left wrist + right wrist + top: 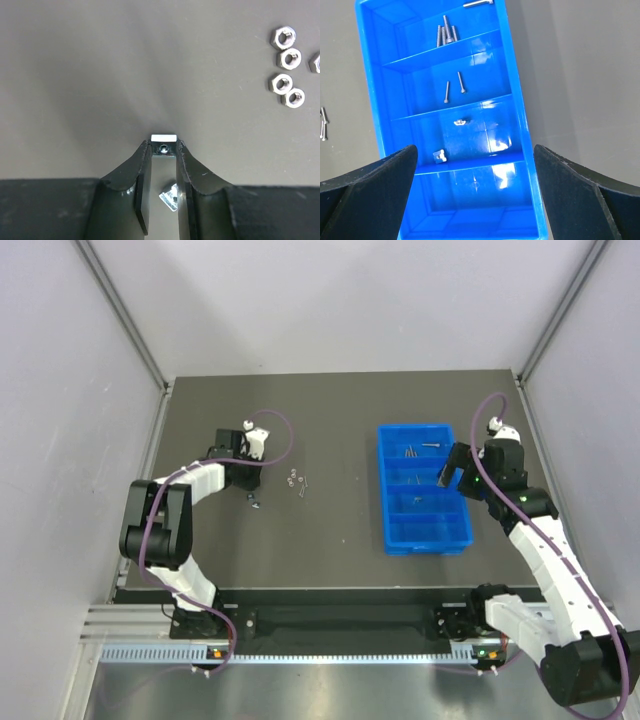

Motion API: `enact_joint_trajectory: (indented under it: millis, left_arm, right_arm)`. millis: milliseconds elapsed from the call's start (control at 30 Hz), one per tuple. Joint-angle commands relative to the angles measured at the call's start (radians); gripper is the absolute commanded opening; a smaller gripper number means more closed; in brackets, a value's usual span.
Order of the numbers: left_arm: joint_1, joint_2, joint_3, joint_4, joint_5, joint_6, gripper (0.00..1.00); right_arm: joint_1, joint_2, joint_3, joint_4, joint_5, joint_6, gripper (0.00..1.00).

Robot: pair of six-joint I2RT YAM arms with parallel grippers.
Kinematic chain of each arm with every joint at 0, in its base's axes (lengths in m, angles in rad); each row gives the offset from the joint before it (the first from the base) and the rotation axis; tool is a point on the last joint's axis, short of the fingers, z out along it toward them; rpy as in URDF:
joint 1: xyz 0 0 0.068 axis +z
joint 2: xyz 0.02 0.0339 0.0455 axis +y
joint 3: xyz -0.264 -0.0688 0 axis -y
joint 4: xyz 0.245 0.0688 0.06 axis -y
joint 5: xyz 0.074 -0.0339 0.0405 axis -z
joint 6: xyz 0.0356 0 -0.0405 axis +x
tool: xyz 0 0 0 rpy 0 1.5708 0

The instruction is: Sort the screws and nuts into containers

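left gripper (164, 150): well left of blue tray (367, 75), down at the desk (100, 75), pinching a square nut (164, 138) | hex nuts (289, 58): loose, on its tray side | right gripper (475, 150): spread wide at the tray's right edge | in tray: screws (446, 34) in far compartments, two sorted nuts (461, 121) in the next compartment

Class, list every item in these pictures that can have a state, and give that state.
Bright blue divided plastic tray: upright, partly filled.
Thin silvery metal screws: several lying in tray compartments.
Silvery hexagonal nuts: loose on the dark table.
Left gripper: shut on small silvery square nut.
Right gripper: open, above the tray.
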Motion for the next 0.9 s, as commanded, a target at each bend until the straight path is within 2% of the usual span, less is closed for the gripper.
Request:
enact_joint_trajectory:
  millis: [0, 67, 233, 267, 367, 400, 467, 500, 667, 867]
  left_arm:
    - [-0.019, -0.019, -0.010, -0.070, -0.046, -0.067, 0.08]
    - [-0.038, -0.053, -0.010, -0.063, -0.081, -0.145, 0.07]
    - [-0.180, -0.221, 0.021, -0.047, -0.153, -0.348, 0.06]
    - [-0.264, -0.244, 0.030, -0.023, -0.212, -0.396, 0.05]
    - [-0.402, -0.295, 0.074, 0.008, -0.268, -0.482, 0.05]
    - [-0.486, -0.292, 0.088, 0.038, -0.276, -0.509, 0.04]
    - [-0.566, -0.277, 0.120, 0.087, -0.282, -0.561, 0.04]
    - [-0.647, -0.250, 0.133, 0.118, -0.300, -0.570, 0.04]
    - [-0.839, -0.101, 0.263, 0.271, -0.316, -0.603, 0.04]
    - [-0.935, 0.125, 0.446, 0.322, -0.291, -0.604, 0.07]
  right_arm:
    - [0.013, -0.018, 0.012, 0.038, 0.009, -0.008, 1.00]
    - [0.013, -0.014, 0.014, 0.038, 0.009, -0.007, 1.00]
    - [0.015, -0.007, 0.012, 0.044, 0.008, -0.005, 1.00]
    - [0.013, -0.005, 0.011, 0.043, 0.009, -0.005, 1.00]
    - [0.013, -0.002, 0.008, 0.044, 0.019, 0.002, 1.00]
    - [0.015, -0.002, 0.006, 0.044, 0.023, 0.008, 1.00]
    - [0.015, -0.004, 0.003, 0.046, 0.032, 0.013, 1.00]
    - [0.013, -0.004, 0.002, 0.043, 0.037, 0.021, 1.00]
    - [0.013, -0.010, 0.008, 0.021, 0.101, 0.039, 1.00]
    - [0.016, -0.018, 0.018, 0.003, 0.143, 0.035, 1.00]
